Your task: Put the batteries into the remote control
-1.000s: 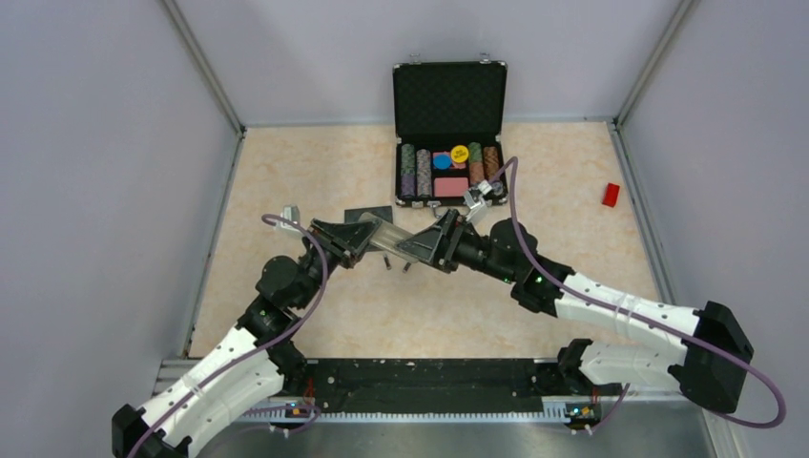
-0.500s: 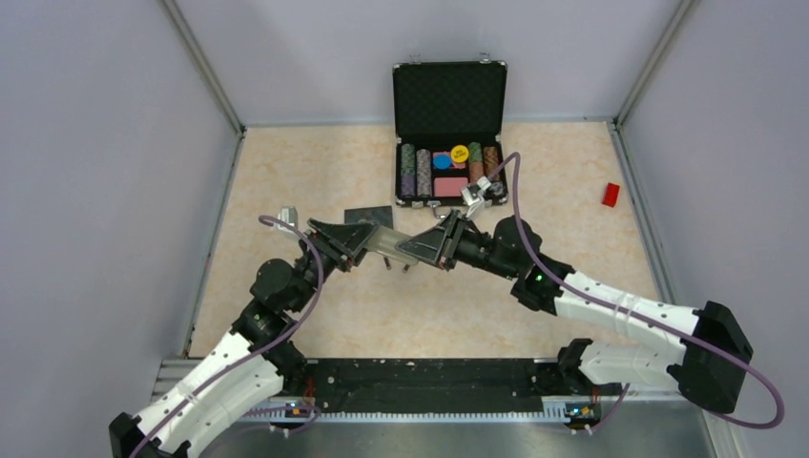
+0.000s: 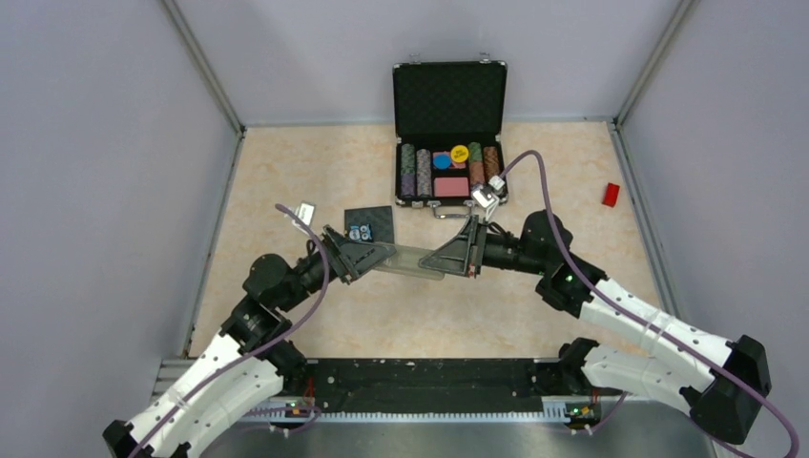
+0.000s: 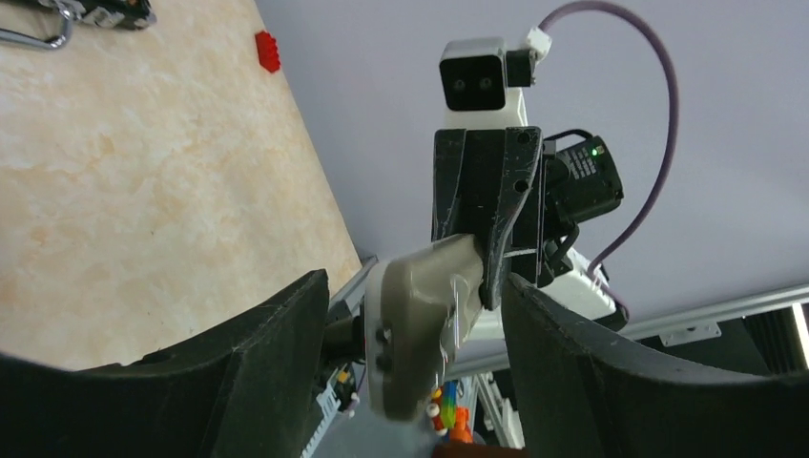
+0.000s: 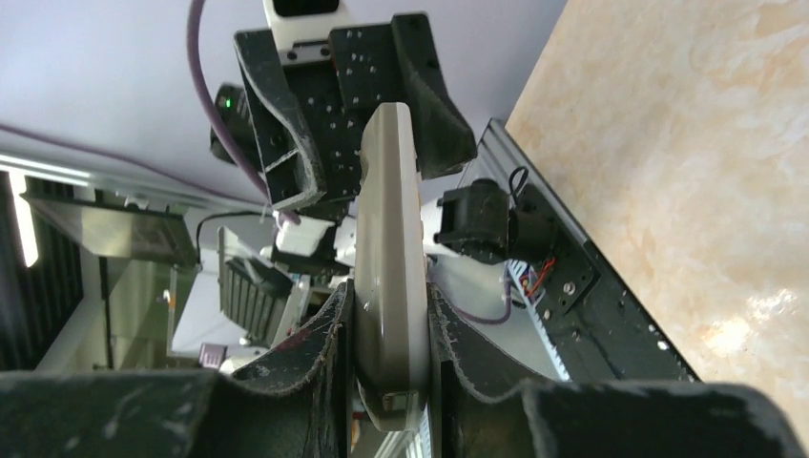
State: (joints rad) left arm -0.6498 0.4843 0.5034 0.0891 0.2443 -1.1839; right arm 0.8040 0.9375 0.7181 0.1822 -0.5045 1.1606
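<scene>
The remote control [image 3: 412, 260] hangs in the air above the middle of the tabletop [image 3: 315, 172], stretched level between the two arms and clear of the surface. The right gripper [image 3: 441, 260] clamps one end of it: the right wrist camera shows its two black fingers [image 5: 334, 334] pressed against opposite faces of the pale casing [image 5: 386, 239], seen edge-on. The left gripper [image 3: 374, 256] straddles the other end with its jaws spread. In the left wrist view the remote [image 4: 415, 329] sits between the wide fingers [image 4: 258, 363] with a gap showing on each side, so that gripper has no grasp on it.

Just beyond the left gripper a black square pad [image 3: 379, 218] lies flat on the tabletop. Farther back, against the rear wall, an open black case [image 3: 449, 95] holds rows of poker chips. A small red block [image 3: 611, 195] lies well apart, near the right wall.
</scene>
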